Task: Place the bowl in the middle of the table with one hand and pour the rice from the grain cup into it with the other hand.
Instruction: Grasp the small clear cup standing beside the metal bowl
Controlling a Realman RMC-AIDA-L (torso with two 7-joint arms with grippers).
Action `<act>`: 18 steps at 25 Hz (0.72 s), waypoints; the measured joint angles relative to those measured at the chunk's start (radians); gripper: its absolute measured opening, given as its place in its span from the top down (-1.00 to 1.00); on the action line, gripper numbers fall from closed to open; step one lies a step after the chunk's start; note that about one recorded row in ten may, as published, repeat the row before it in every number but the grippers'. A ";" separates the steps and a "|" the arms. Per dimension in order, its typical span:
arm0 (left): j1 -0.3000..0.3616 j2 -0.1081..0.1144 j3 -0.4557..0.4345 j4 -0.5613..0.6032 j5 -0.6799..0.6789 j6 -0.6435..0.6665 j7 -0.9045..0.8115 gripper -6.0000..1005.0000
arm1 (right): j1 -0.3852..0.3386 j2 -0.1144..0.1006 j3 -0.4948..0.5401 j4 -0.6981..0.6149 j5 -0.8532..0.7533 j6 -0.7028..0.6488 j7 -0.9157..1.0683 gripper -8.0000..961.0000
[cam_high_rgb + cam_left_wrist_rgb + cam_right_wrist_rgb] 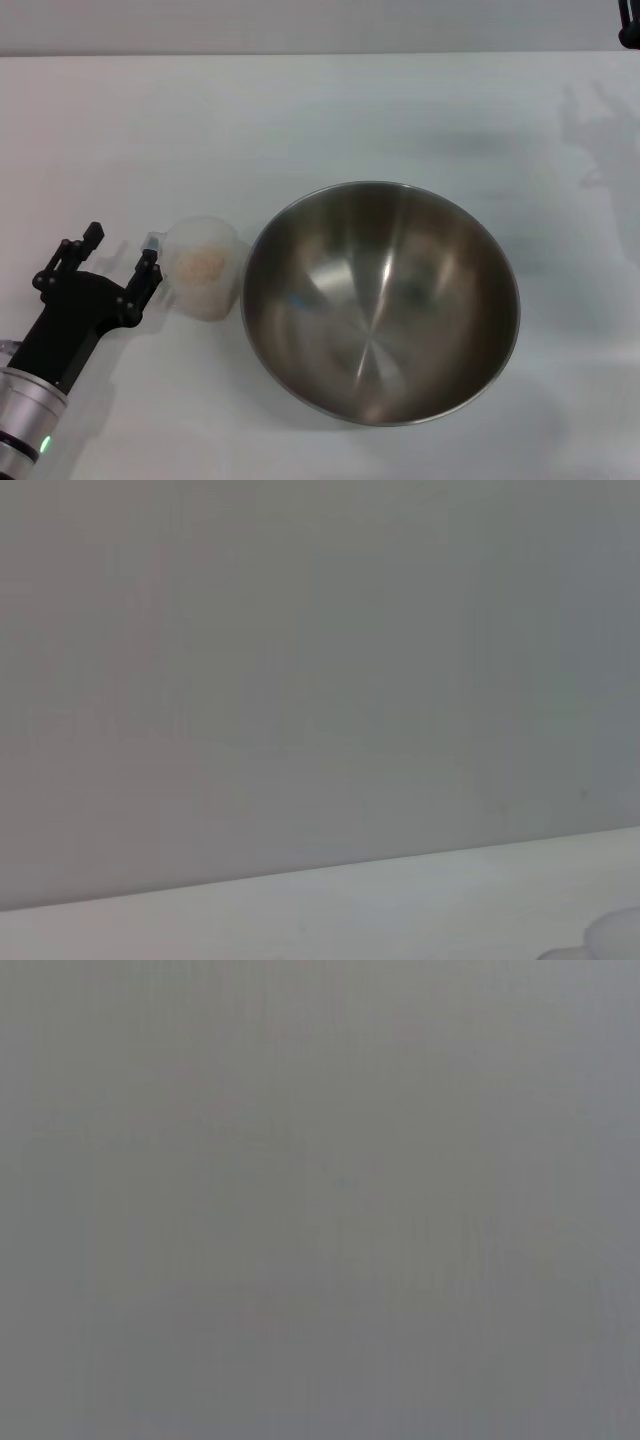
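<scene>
Already the steel mixing bowl (pixel 380 300) sits empty mid-worktop (pixel 300 110). The grain cup (pixel 205 268) stands upright touching the bowl's left rim, rice (pixel 200 264) inside, so pouring is left. Left gripper (pixel 118 262), fingers spread open, sits just left of the cup, ungrasped. Right gripper (pixel 630 25) at far right; fingers' state: part open.

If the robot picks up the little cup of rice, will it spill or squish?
Probably light: the cup is small, thin clear plastic, so a hard squeeze might flex it. The rice is loose with no lid, so tilting would likely spill it. The open left end effector is beside it.
</scene>
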 joint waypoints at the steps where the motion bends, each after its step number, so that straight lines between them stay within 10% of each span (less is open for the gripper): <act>1: 0.000 0.000 0.001 -0.002 0.001 0.000 0.000 -0.50 | 0.000 0.000 0.000 0.000 0.000 0.000 0.000 0.18; 18: -0.018 0.000 0.008 -0.077 0.001 -0.057 -0.013 0.65 | -0.005 0.000 0.000 -0.002 0.000 -0.015 0.000 0.18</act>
